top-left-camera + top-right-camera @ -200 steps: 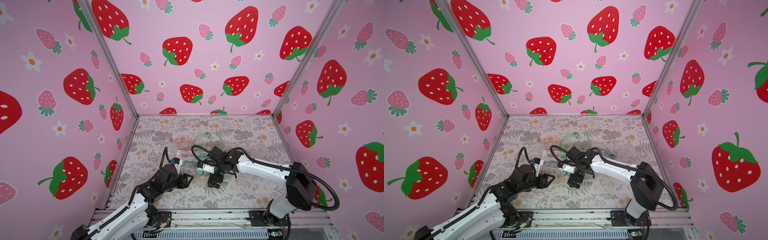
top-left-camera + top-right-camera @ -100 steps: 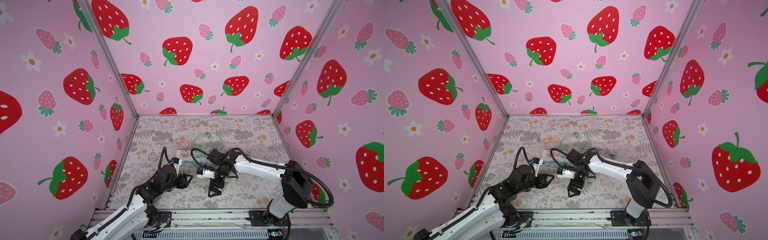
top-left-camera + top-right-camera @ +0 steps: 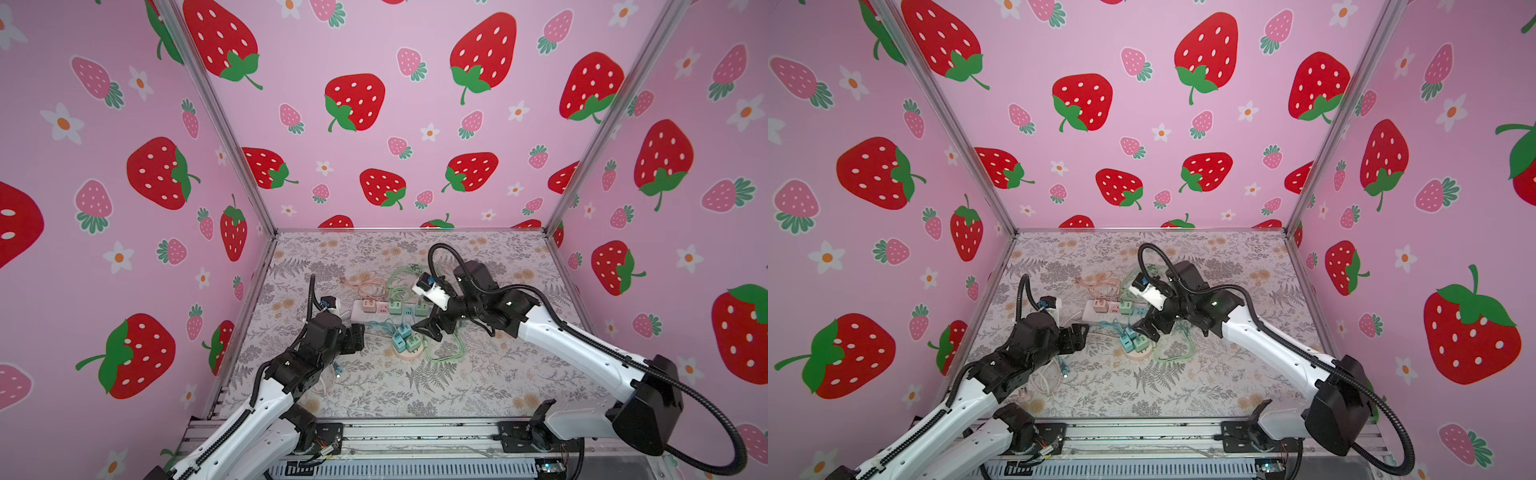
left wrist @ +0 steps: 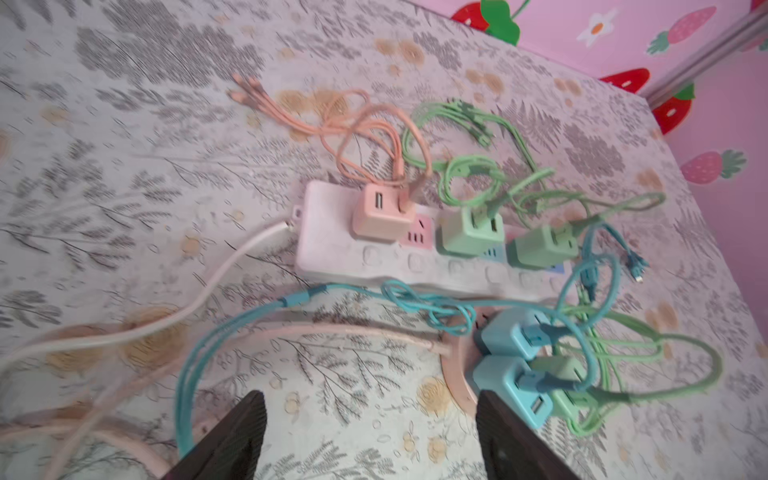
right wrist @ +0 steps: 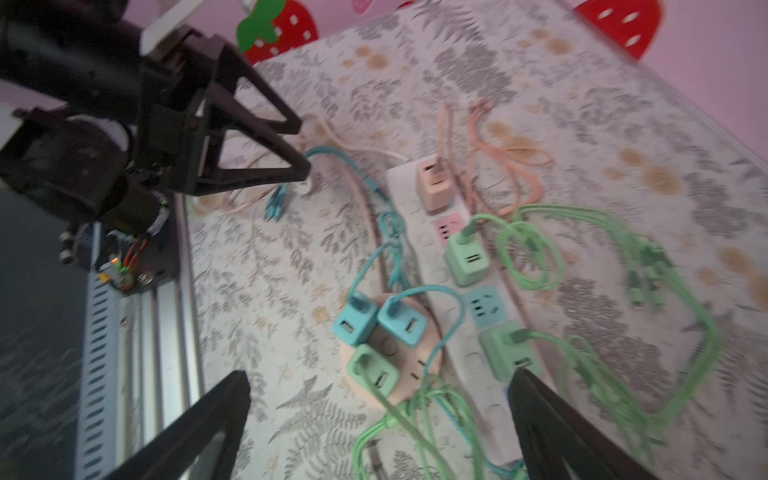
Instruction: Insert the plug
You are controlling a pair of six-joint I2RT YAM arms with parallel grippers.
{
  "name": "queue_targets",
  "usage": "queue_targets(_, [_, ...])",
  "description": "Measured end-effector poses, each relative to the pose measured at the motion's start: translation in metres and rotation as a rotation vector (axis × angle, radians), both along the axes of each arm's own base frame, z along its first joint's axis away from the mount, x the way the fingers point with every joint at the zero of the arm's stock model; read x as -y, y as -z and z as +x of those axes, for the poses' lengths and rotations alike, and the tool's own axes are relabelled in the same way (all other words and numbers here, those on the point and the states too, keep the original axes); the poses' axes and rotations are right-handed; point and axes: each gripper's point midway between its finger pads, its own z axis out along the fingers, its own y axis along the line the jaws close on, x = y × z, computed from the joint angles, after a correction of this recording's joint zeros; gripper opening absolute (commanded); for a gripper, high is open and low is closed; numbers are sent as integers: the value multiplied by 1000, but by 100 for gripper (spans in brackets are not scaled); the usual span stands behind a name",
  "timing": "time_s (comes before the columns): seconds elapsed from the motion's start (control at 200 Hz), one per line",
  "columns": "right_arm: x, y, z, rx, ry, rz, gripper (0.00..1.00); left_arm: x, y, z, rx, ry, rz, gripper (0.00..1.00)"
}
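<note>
Left wrist view: left fingers (image 4: 232, 436) spread, empty, with a blue cable (image 4: 183, 386) near one. Right fingers (image 5: 216, 419) gape empty too; closing would catch only air, not the green plug (image 5: 374, 374).

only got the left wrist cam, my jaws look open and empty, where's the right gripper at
observer: right gripper sits close by the round pink hub, jaws wide, nothing between them
operator: ok, any free socket i can't make out from here
observer: yes, the right wrist view shows an empty blue socket on the power strip, between two green adapters
</note>
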Motion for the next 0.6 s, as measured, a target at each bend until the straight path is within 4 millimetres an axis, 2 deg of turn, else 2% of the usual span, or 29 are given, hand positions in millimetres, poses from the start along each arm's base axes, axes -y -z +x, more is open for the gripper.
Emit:
queue_targets(0.14, [43, -17, 46, 141, 248, 65, 99, -33, -14, 21, 61, -117, 124, 86])
queue_targets(0.38, [130, -19, 96, 339, 626, 98, 99, -92, -23, 51, 157, -313, 253, 89])
queue_targets(0.475, [165, -7, 107, 391, 757, 89, 99, -111, -11, 59, 174, -359, 285, 90])
queue_targets(0.595, [208, 16, 117, 420, 906, 64, 99, -127, 17, 70, 152, -367, 317, 92])
